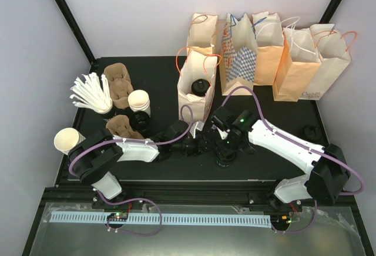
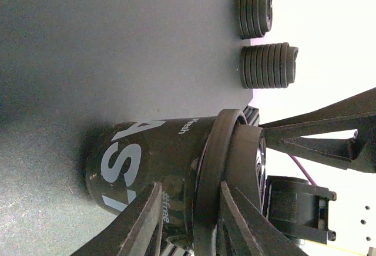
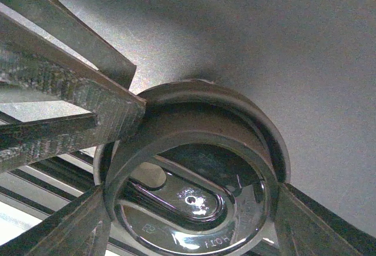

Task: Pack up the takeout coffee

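Note:
The takeout coffee (image 2: 147, 150) stands upright on the black table. In these views its wall looks dark with pale lettering, and it wears a round black lid (image 3: 194, 209). In the top view both grippers meet over it near the table's front middle and hide it. My right gripper (image 3: 191, 203) (image 1: 224, 150) comes from above, its fingers pressed on opposite sides of the lid. My left gripper (image 2: 191, 185) (image 1: 202, 145) reaches in sideways, one finger against the cup wall and one at the lid's top. The lid's rim lies between its narrowly parted jaws, and I cannot tell whether they pinch it.
An open paper bag (image 1: 189, 100) just behind the grippers holds a black-lidded cup (image 1: 200, 86). More bags (image 1: 270, 56) line the back. Brown carriers (image 1: 117, 83), cream cups (image 1: 139, 100), white stirrers (image 1: 91, 94) and another stack of cups are at left. Black lid stacks (image 2: 267, 65) stand nearby.

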Robot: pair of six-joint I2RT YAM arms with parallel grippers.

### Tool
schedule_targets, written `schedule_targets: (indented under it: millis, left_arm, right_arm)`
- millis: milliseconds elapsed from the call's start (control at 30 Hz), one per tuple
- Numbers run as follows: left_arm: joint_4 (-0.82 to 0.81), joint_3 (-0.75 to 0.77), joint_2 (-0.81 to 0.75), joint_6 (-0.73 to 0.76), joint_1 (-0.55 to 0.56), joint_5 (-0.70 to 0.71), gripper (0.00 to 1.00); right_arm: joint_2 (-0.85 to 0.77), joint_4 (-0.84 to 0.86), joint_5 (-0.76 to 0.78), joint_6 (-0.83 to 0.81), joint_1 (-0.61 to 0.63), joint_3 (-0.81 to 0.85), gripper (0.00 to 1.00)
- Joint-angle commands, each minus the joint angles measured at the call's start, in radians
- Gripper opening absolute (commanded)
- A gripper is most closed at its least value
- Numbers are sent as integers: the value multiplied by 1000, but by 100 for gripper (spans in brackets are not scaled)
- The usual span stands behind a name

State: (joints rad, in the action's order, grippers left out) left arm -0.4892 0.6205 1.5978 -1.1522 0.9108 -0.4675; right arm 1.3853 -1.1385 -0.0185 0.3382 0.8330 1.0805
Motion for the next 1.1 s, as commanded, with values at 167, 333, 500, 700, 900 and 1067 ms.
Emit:
schedule_targets:
  millis: [167,333,500,700,900,1067]
  left_arm:
    - [58,16,47,-26,0,1,24]
    - [121,17,70,-32,5,-16,21]
    - [185,26,87,-24,11,-39,21]
    - [182,21,144,-49,37,-74,21]
    - [116,-26,170,-106,60,-85,21]
    - [11,-76,205,-155,64,-108,21]
  right_arm:
    - [64,22,-115,-9,6,-59,67]
    - [74,30,-133,-8,6,-76,66]
    - [96,26,-144,-5,6,-68,67]
    - [121,15,-156,-8,6,-56,67]
    - [127,23,-171,-4,6,-68,66]
    - [128,38,-180,2,5,-89,66]
